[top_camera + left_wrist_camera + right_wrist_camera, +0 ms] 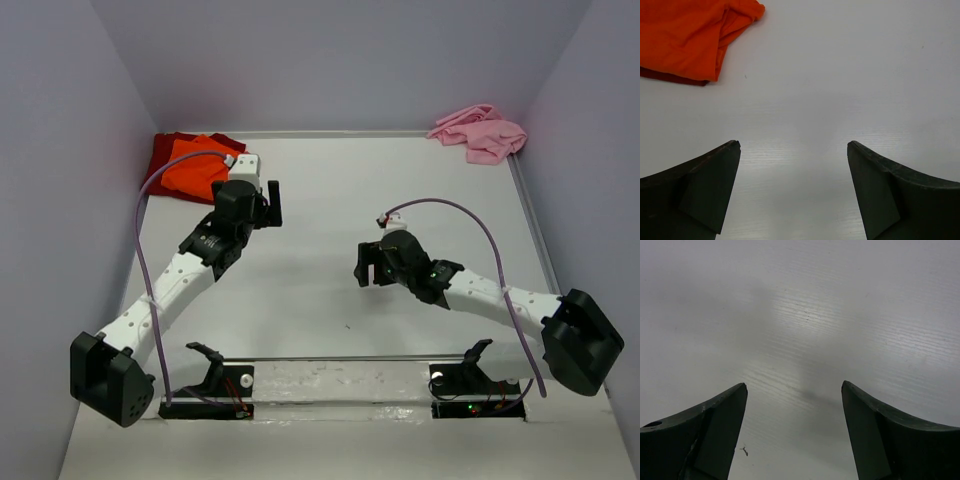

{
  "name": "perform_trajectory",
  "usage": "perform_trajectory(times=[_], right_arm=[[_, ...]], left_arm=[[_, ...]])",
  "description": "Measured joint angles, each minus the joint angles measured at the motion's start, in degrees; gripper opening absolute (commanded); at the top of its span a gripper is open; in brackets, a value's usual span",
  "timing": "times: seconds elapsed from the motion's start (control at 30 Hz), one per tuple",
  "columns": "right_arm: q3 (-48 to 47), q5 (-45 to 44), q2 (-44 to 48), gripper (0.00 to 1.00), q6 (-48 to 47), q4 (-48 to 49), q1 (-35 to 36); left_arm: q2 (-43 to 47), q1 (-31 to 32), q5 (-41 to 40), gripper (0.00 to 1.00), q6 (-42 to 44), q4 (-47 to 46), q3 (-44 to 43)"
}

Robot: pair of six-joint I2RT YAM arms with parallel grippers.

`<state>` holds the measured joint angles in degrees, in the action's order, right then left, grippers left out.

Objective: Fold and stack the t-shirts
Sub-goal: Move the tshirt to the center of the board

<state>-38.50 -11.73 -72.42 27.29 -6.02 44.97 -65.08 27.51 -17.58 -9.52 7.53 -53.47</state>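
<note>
The bright orange t-shirt (195, 170) lies folded at the far left of the table, on top of the dark red t-shirt (165, 150). Both show in the left wrist view, the orange one (690, 35) above a thin dark red edge (670, 76). The light pink t-shirt (480, 132) lies crumpled in the far right corner. My left gripper (265, 208) is open and empty just right of the orange shirt, over bare table (794, 145). My right gripper (368, 268) is open and empty over the middle of the table (794, 385).
The white table (330, 200) is boxed in by grey walls at the left, back and right. Two black arm bases stand on the near edge strip.
</note>
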Motion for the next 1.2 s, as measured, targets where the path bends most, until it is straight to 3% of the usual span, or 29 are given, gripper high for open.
perform_trajectory(times=[0.23, 0.4, 0.53, 0.73, 1.0, 1.2], right_arm=[[-2.58, -0.46, -2.12, 0.83, -1.95, -0.72, -0.5], [-21.14, -1.55, -14.29, 0.83, -4.33, -5.44, -8.17], [-34.71, -0.81, -21.94, 0.82, -4.63, -7.41, -18.71], [-58.86, -10.84, -41.7, 0.81, -7.72, -11.69, -27.67], [-74.97, -20.72, -64.57, 0.81, -11.21, -16.79, -32.98], [-85.61, -25.07, -70.36, 0.82, -14.71, -18.62, -38.42]], left_arm=[[0.83, 0.0, 0.5, 0.98, -0.02, -0.02, 0.0], [1.81, 0.0, 0.94, 0.98, -0.04, 0.02, 0.0], [3.72, 0.0, 0.9, 0.98, -0.02, -0.07, 0.0], [5.01, -0.09, 0.9, 0.98, -0.17, 0.0, 0.0], [5.79, -0.26, 2.38, 0.98, -0.7, -0.15, 0.0], [5.79, -0.26, 4.31, 0.98, -1.27, -0.52, 0.07]])
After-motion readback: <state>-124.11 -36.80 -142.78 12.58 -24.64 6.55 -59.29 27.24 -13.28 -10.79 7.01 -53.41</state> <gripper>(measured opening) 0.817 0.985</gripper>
